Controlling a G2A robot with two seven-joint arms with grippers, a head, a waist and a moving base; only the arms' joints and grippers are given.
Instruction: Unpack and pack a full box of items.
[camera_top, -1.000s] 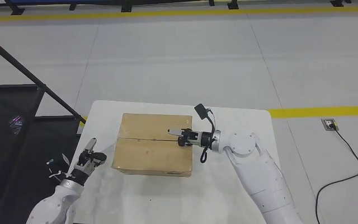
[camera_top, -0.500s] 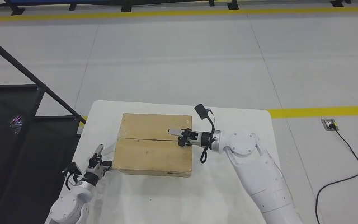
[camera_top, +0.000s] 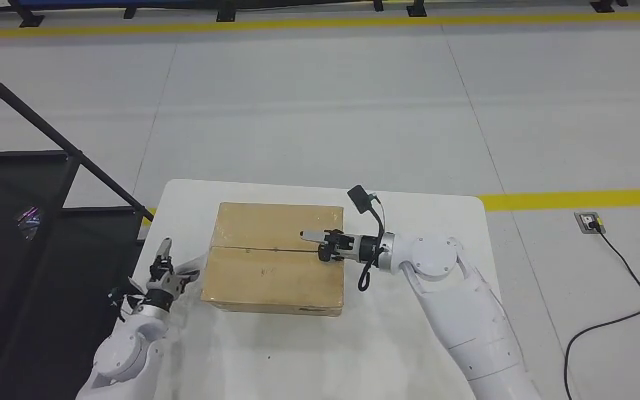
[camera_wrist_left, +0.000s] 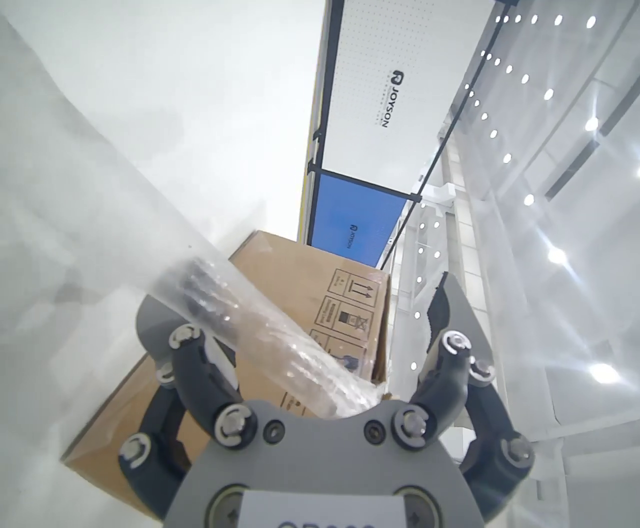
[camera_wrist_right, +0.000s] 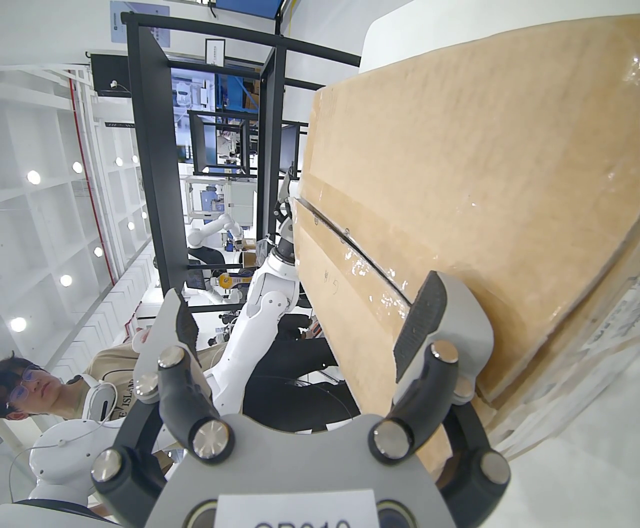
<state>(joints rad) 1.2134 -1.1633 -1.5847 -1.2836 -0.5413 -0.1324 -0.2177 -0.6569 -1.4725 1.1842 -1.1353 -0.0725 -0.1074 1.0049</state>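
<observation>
Resting splayed right gripper (camera_top: 315, 240) on seam of shut brown cardboard box (camera_top: 272, 262), left gripper (camera_wrist_left: 300, 320) splayed too. Could slip on glossy tape (camera_wrist_right: 367, 272), shove box.

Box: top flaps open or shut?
Shut. The box has both top flaps lying flat, meeting along the centre seam.

The box (camera_top: 273, 256) sits on the table (camera_top: 420, 340), left claw (camera_top: 175, 263) beside it, right claw (camera_top: 313, 242) over its top.

We see a tan cardboard box (camera_top: 272, 256) with black printed symbols (camera_wrist_left: 350, 305) on one side, a white counter (camera_top: 420, 340), pale grey fingers (camera_wrist_right: 462, 325) with black ribbed pads (camera_wrist_right: 417, 320), and a yellow line (camera_top: 560, 200) across the grey floor (camera_top: 300, 100).
</observation>
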